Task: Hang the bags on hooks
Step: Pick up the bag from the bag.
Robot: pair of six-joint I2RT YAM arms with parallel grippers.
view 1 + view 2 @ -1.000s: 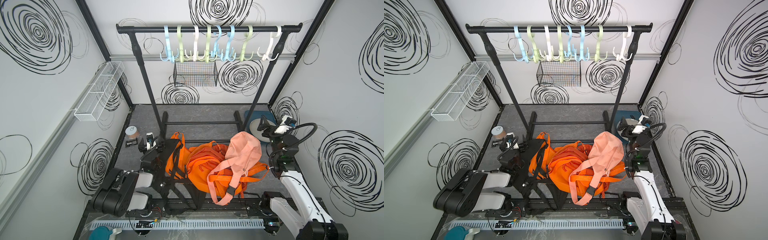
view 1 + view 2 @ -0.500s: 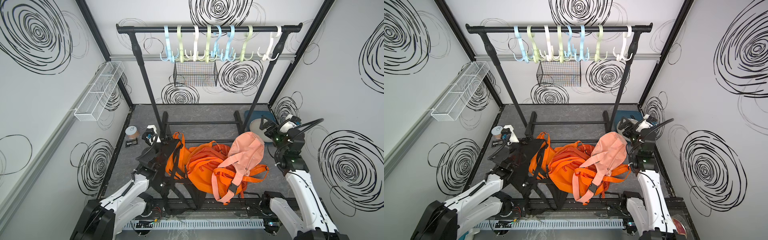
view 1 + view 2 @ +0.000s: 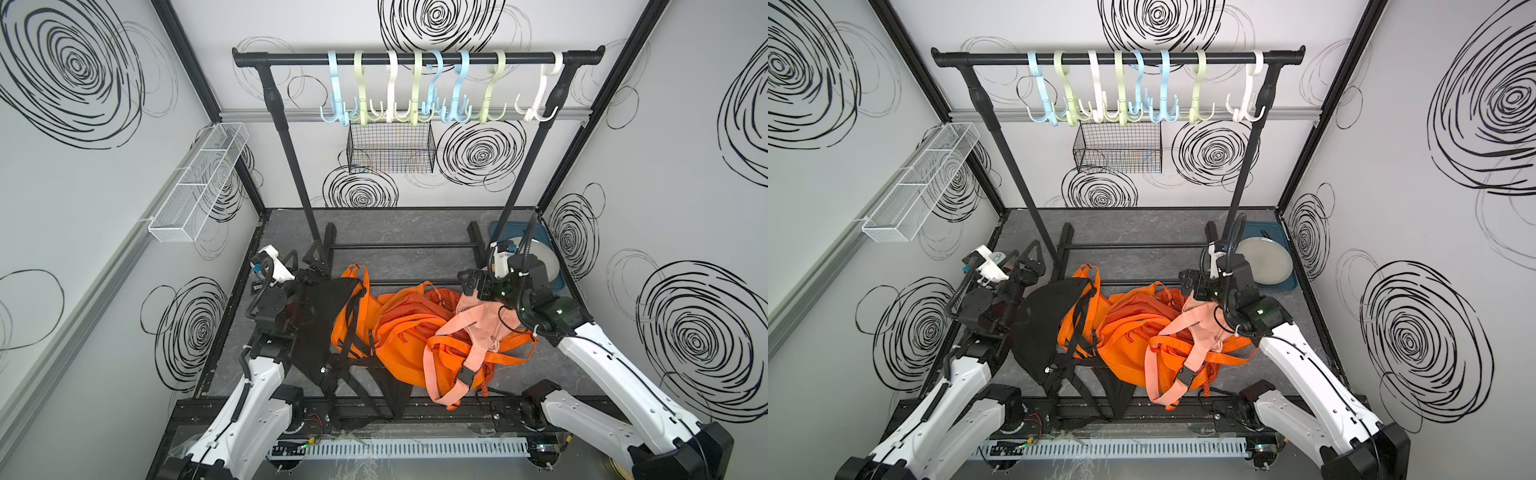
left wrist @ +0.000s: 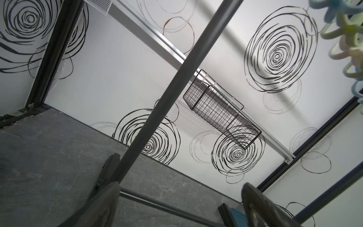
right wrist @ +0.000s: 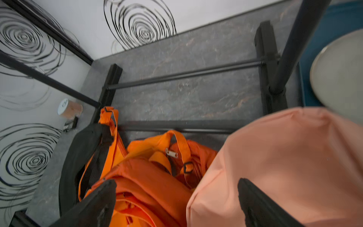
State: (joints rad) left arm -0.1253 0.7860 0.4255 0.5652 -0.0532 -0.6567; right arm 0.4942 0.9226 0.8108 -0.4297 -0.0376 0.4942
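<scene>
Three bags lie in a heap on the grey stone-look counter [image 3: 395, 224], and none is hung yet. All eight pastel plastic hooks [image 3: 415, 87] on the black rail [image 3: 291, 59] are bare, so picking a strap, lifting and hooking are all left to do.

From the left, a flat black fabric bag [image 3: 320, 332] lies under the left arm. A bright orange backpack [image 3: 399, 332] is in the middle. A salmon-pink soft bag [image 3: 478, 320] rests against it on the right, its strap trailing toward the front edge.

The left end effector [image 3: 306, 261] stands wide and empty, aimed up past a rack post. The right end effector [image 5: 175, 182] is also spread wide and holds nothing. It hovers just above the pink bag and the orange one. The pink bag looks like the likelier pick, though the pictures do not settle it.

As for containers, the white wire-mesh basket [image 3: 199, 183] on the left wall shows nothing inside. Neither does the black wire basket [image 3: 390, 147] on the back wall. At far right, a blue tray [image 3: 559, 282] carries a round grey plate [image 3: 542, 255].
</scene>
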